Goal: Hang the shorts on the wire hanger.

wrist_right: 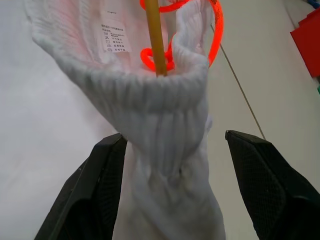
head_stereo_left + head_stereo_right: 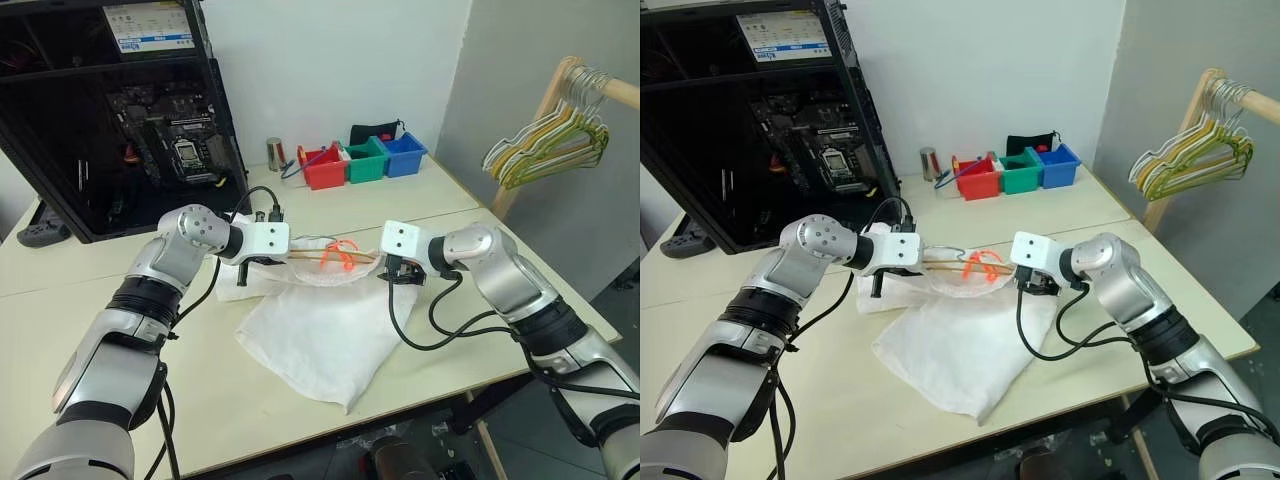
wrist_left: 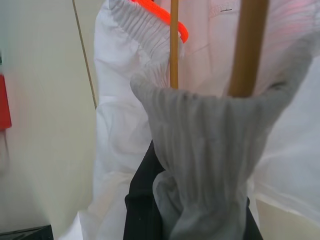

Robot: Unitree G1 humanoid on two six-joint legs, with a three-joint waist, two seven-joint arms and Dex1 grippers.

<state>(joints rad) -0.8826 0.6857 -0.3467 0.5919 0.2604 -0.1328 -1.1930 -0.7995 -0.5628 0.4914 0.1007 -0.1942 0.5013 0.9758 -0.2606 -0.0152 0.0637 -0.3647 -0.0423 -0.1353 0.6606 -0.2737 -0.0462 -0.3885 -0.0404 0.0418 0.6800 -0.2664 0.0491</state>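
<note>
The white shorts (image 2: 320, 340) lie on the table with their ribbed waistband lifted between my two grippers. An orange drawstring (image 2: 342, 252) shows at the waistband. The wire hanger (image 2: 320, 257), a thin golden rod, runs through the waistband from one gripper to the other. My left gripper (image 2: 264, 263) is shut on the bunched waistband, which drapes over its black finger (image 3: 142, 200). My right gripper (image 1: 175, 137) is open, its two black fingers standing on either side of the other end of the waistband (image 1: 150, 100), where the hanger (image 1: 155, 35) goes down inside the fabric.
An open computer case (image 2: 120, 110) stands at the back left, with a game controller (image 2: 40, 232) beside it. Red (image 2: 325, 168), green (image 2: 367, 162) and blue (image 2: 405, 155) bins and a metal can (image 2: 274, 153) line the far edge. A wooden rack with bunched hangers (image 2: 550, 145) stands at the right.
</note>
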